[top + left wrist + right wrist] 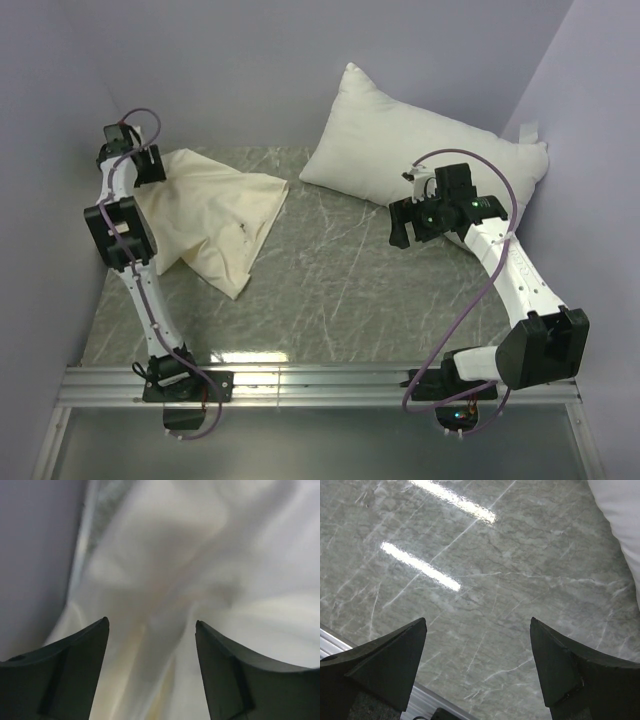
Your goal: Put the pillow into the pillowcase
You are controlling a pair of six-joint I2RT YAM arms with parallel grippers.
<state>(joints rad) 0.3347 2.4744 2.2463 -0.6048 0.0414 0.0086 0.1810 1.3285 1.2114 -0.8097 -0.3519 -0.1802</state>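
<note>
At the far left, the left arm (128, 262) reaches up along the lilac wall (45, 150) into the back left corner of the marble table (330, 290). The left gripper (150, 625) hangs there over the pillowcase (220, 210), its jaws apart. In the wrist view the cream cloth fills the space beyond the two dark fingers (75, 670), blurred and close, and whether the tips touch it cannot be told.

The pillowcase lies limp and wrinkled on the left part of the table. Its far left end is under the arm's wrist, a pointed corner reaches toward the middle, and a lower flap extends toward the near side. A tiny dark mark (243, 232) sits near its right edge.

A bare strip of marble separates the pillowcase from the pillow (420, 140), which is plump and bright white. The pillow lies slanted at the back right, one pointed corner against the rear wall and its right end by the right wall, where a small white tag (527, 130) sticks up.

Just in front of the pillow, the right gripper (479, 622) is poised above bare marble with its jaws wide and nothing between them. The pillow's edge shows at the upper right of its wrist view.
</note>
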